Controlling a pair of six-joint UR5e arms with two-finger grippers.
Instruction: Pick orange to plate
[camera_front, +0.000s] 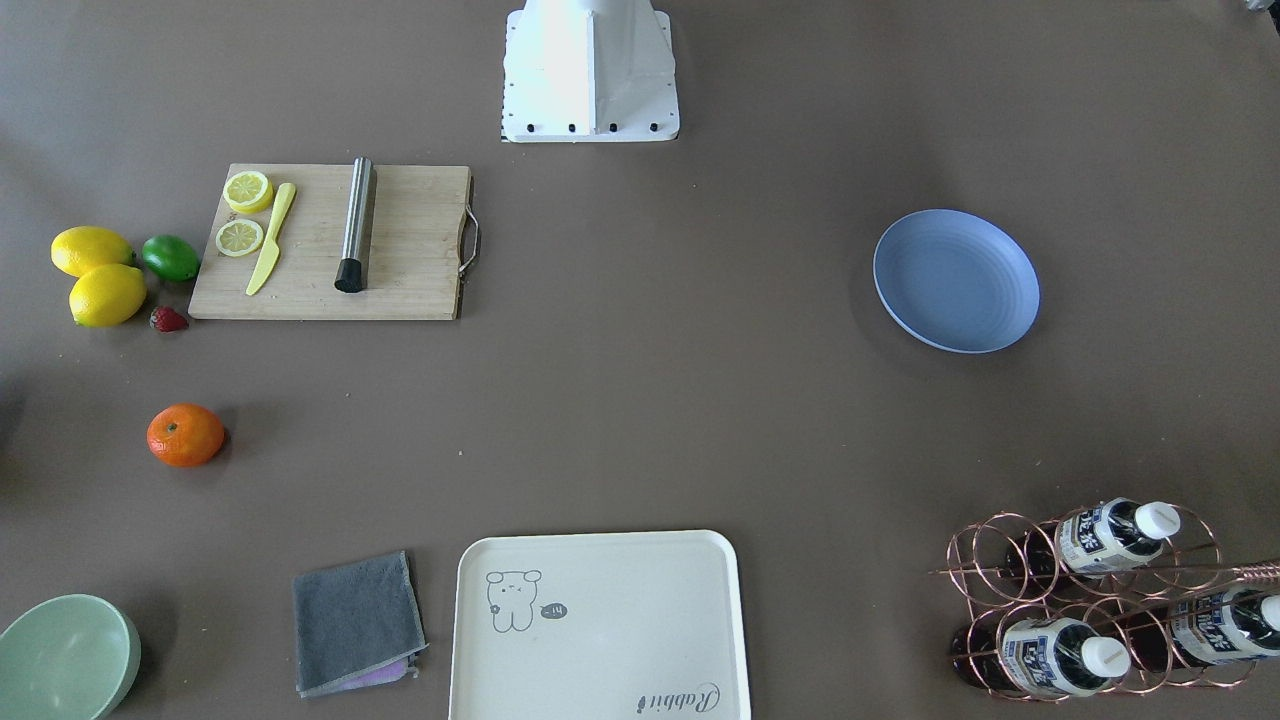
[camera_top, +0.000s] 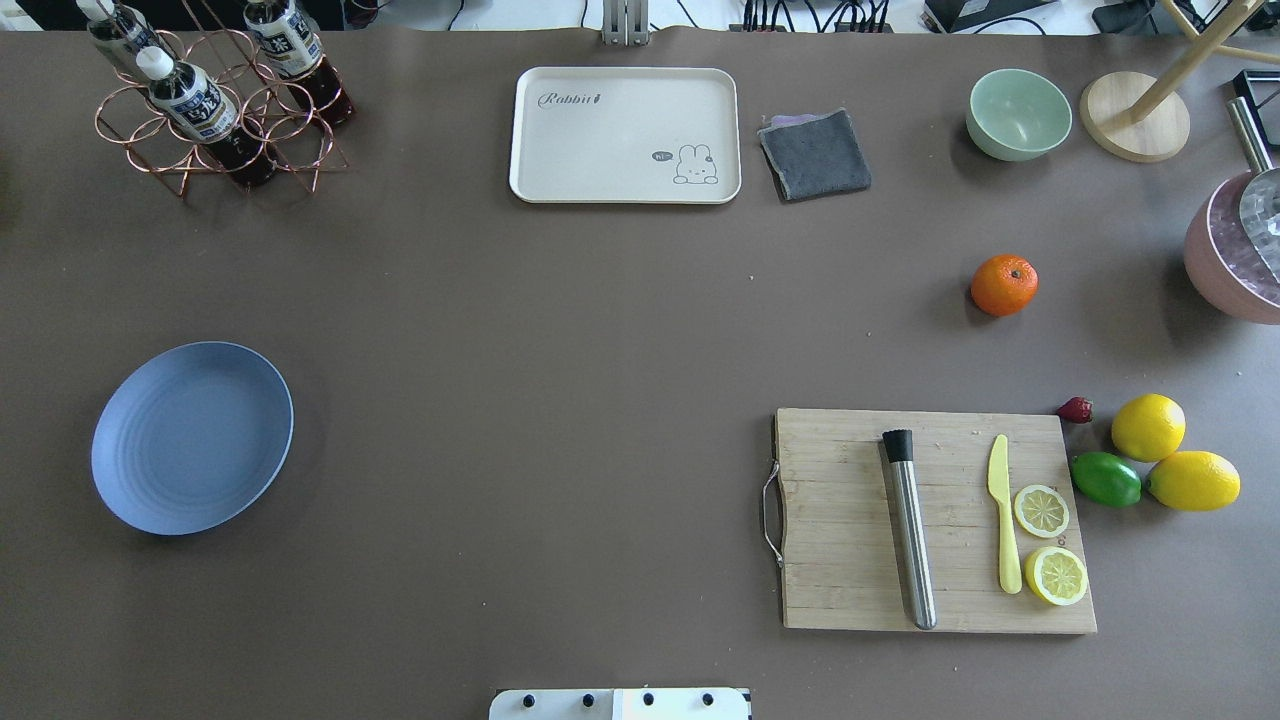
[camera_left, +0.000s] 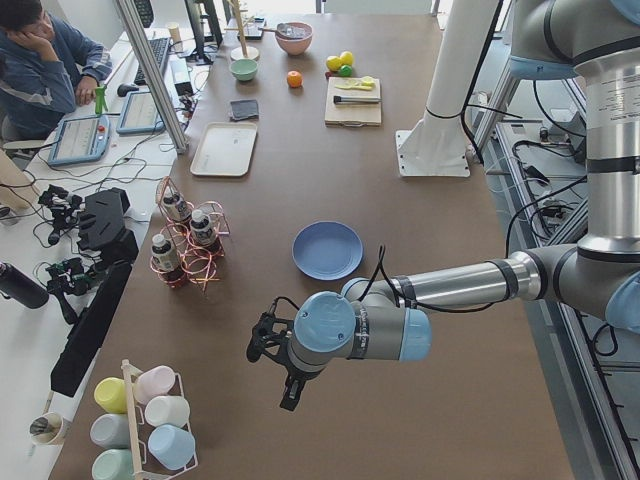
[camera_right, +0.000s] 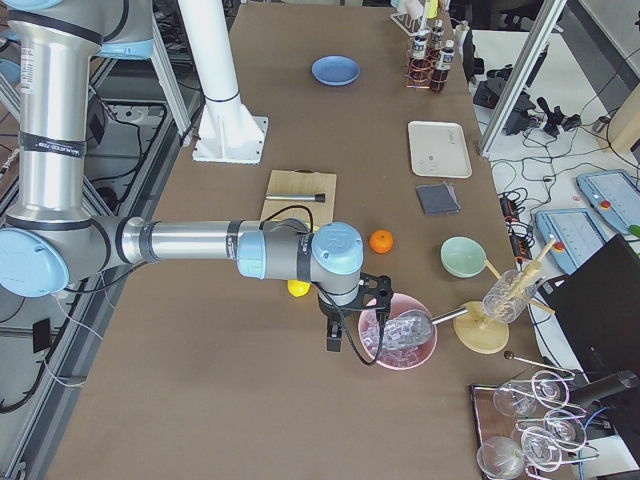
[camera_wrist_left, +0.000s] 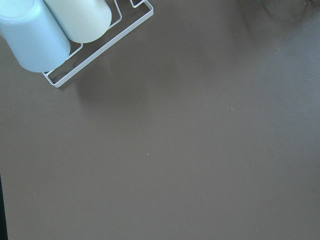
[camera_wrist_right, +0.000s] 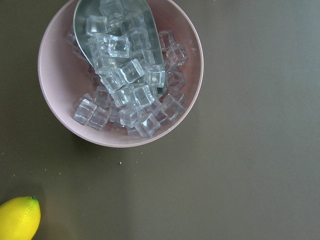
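You see an orange (camera_top: 1004, 285) resting on a brown table (camera_top: 560, 350), on the robot's right side, between a mint-green bowl (camera_top: 1017, 113) and a wooden cutting board (camera_top: 935, 520). The blue plate (camera_top: 192, 437) lies well apart from it, on the robot's left side, its ridged face showing all the way across.

At the far right edge stands a pink bowl (camera_wrist_right: 44, 85) heaped with clear ice cubes (camera_wrist_right: 132, 70), and a metal scoop (camera_wrist_right: 80, 15) leans into it, also full of cubes. A cream tray (camera_top: 625, 135) printed with a rabbit lies at the far edge beside a folded grey cloth (camera_top: 815, 153). A copper wire rack (camera_top: 100, 125) holds three dark bottles (camera_top: 185, 95) standing upright. In the left wrist view, a white wire rack (camera_wrist_left: 95, 57) carries a blue cup (camera_wrist_left: 32, 37) and a pale cup (camera_wrist_left: 82, 17).

The cutting board carries two lemon halves (camera_top: 1041, 510), a yellow knife (camera_top: 1003, 520) and a metal cylinder (camera_top: 910, 530). Just beside it sit two lemons (camera_top: 1148, 427), a lime (camera_top: 1105, 479) and a strawberry (camera_top: 1076, 409).

The left gripper (camera_left: 288, 398) hangs over bare table near the cups. The right gripper (camera_right: 333, 345) hangs by the pink bowl. Both pairs of jaws stand wide open.

Beyond the table, a person (camera_left: 45, 60) sits at a desk with screens.
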